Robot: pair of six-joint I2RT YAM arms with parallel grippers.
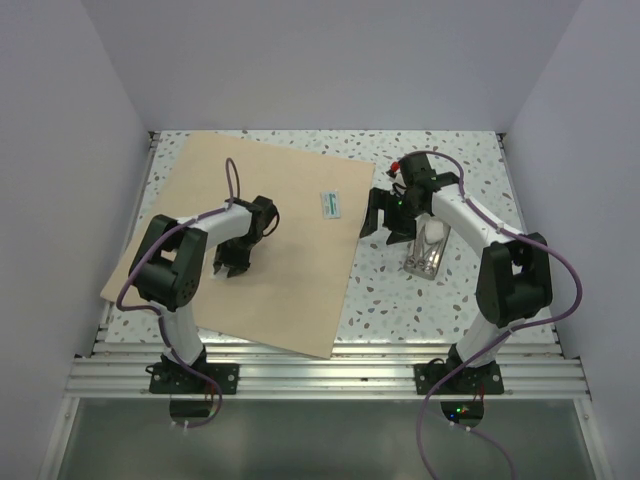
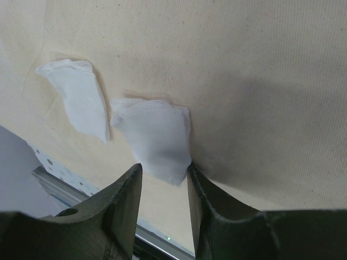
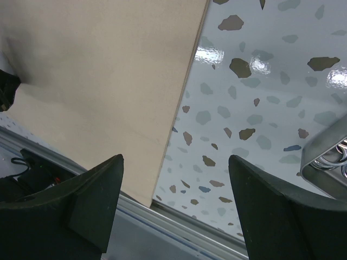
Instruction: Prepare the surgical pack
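Speckled tabletop (image 1: 400,300): wrap sheet (image 1: 290,270) skewed, one corner toward near edge. I log left gripper (image 2: 162,170) half-apart, flanking a gauze square (image 2: 154,135); right gripper (image 3: 174,158) wide apart, empty.

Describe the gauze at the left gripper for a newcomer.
Start at the tan wrap sheet, then look under the left arm. The target gauze, a white square, pokes between the fingertips of the left gripper in the wrist view; the other gauze lies clear, to its left.
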